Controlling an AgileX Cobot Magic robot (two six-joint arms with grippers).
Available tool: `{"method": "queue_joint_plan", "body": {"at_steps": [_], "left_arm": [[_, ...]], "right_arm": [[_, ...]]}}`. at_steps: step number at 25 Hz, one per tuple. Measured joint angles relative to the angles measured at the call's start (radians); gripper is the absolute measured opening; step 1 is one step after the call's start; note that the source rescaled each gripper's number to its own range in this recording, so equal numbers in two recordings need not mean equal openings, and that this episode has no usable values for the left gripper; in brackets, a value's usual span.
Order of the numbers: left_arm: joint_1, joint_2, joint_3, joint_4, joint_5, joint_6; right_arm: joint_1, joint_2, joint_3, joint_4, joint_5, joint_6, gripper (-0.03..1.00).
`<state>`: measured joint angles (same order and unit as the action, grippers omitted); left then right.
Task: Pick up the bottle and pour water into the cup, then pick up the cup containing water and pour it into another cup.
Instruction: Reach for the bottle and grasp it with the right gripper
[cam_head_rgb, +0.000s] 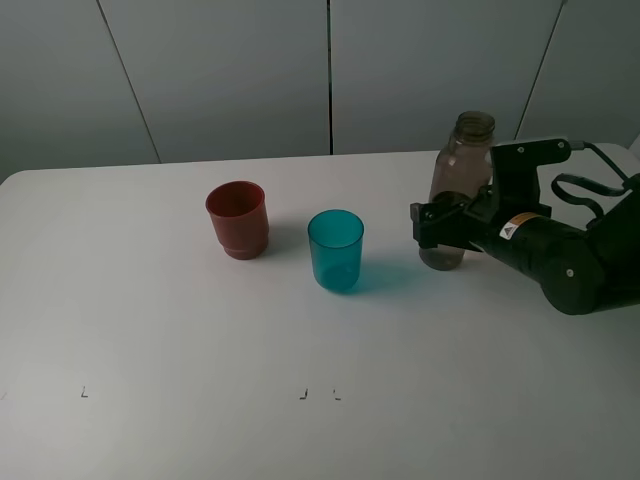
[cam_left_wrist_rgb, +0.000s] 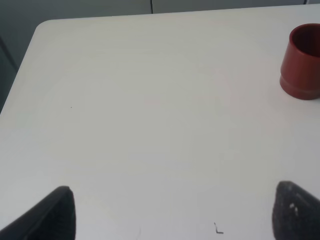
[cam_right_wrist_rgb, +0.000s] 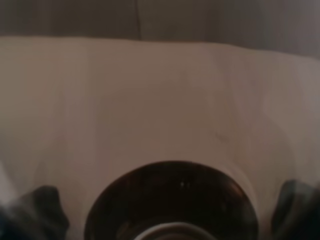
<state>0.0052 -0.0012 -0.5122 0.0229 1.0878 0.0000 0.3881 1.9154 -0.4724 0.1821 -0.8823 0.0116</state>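
Two pours are left; neither looks begun. My right pincer (cam_head_rgb: 443, 232) is spread around the bottle (cam_head_rgb: 462, 160), which stands upright near the far edge of the bench (cam_head_rgb: 150, 320). My left pincer (cam_left_wrist_rgb: 175, 220) is spread and empty. The cup (cam_head_rgb: 335, 250) and another cup (cam_head_rgb: 237, 218) stand apart, with open bench in front.

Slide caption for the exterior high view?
Right gripper open around the upright bottle; teal cup and red cup stand untouched beside it.
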Motion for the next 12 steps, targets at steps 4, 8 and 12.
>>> {"method": "queue_joint_plan", "body": {"at_steps": [4, 8, 12], "left_arm": [[0.0, 0.0, 0.0, 0.0, 0.0, 0.0], [0.0, 0.0, 0.0, 0.0, 0.0, 0.007], [0.0, 0.0, 0.0, 0.0, 0.0, 0.007]], "right_arm": [[0.0, 0.0, 0.0, 0.013, -0.006, 0.0, 1.0], [0.0, 0.002, -0.002, 0.021, -0.022, 0.0, 1.0], [0.0, 0.022, -0.002, 0.022, -0.048, 0.026, 1.0]]}}
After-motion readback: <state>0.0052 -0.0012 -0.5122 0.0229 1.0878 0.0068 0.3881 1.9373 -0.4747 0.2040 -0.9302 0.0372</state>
